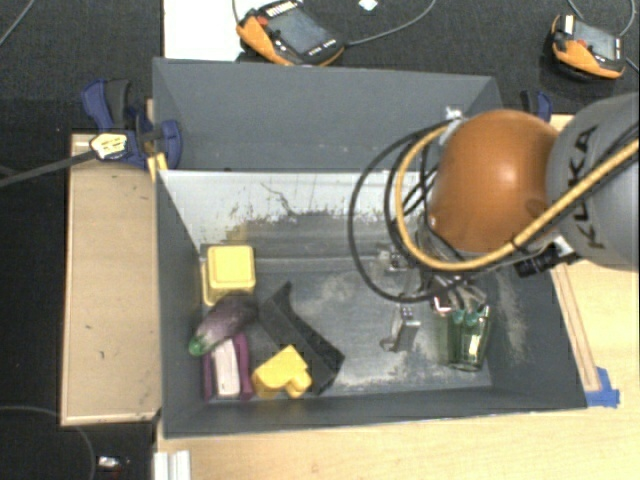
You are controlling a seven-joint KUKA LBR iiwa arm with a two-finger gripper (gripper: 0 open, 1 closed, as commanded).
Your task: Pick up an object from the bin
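The arm's orange wrist cover (495, 183), ringed by black and yellow cables (400, 223), hangs over the right half of the grey metal bin (300, 118). Below it the gripper (432, 313) is low over the bin's floor, largely hidden by the cover and cables, so I cannot tell whether it is wide, narrow or holding anything. Nearest to it is a small green see-through object (468, 336) at the near right of the floor, just beside the gripper's near-right side; whether the two touch cannot be told. Well apart, in the near left corner, lies a heap: a yellow block (230, 268) farthest back, a purple toy eggplant (222, 323), a purple box (228, 370), a black wedge (297, 333) and a yellow piece (280, 371).
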